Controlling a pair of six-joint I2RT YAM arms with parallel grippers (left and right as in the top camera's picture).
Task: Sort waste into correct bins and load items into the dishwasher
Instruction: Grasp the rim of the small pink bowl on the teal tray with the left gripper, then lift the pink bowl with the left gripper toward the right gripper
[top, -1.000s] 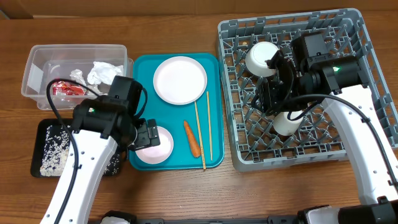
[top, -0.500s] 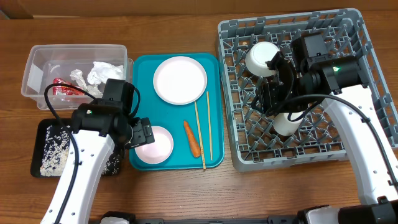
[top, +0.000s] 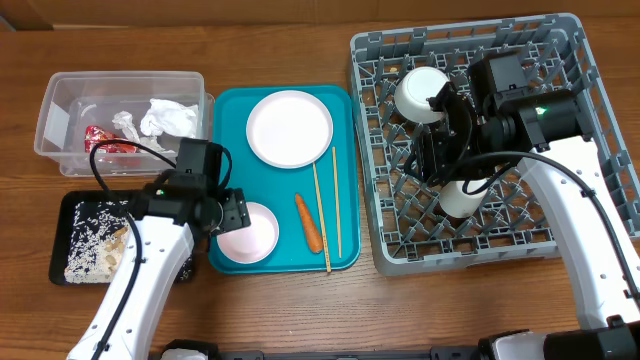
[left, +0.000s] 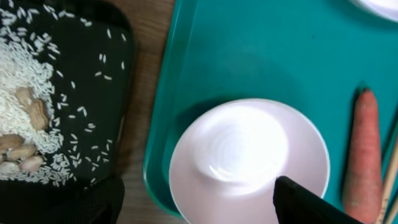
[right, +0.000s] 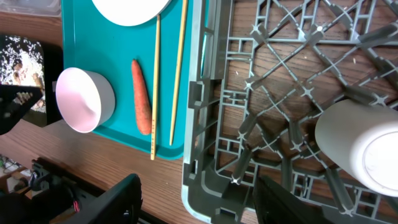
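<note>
My left gripper (top: 230, 213) is open over a small white bowl (top: 248, 232) at the front left of the teal tray (top: 230, 110). In the left wrist view the bowl (left: 249, 149) lies between my fingers (left: 199, 205); whether they touch it I cannot tell. An orange carrot (top: 309, 222), two chopsticks (top: 328, 205) and a round white plate (top: 289, 128) also lie on the tray. My right gripper (top: 430, 155) is open and empty over the grey dish rack (top: 560, 215), which holds a white bowl (top: 422, 92) and a cup (top: 462, 198).
A clear tub (top: 60, 95) at the back left holds crumpled tissue (top: 170, 118) and a red wrapper (top: 105, 140). A black tray (top: 70, 205) with rice and beige scraps (left: 25, 106) lies left of the teal tray. The rack's grid is below my right fingers.
My left arm has shifted slightly; its gripper stays by the small bowl. The right arm has not moved.
</note>
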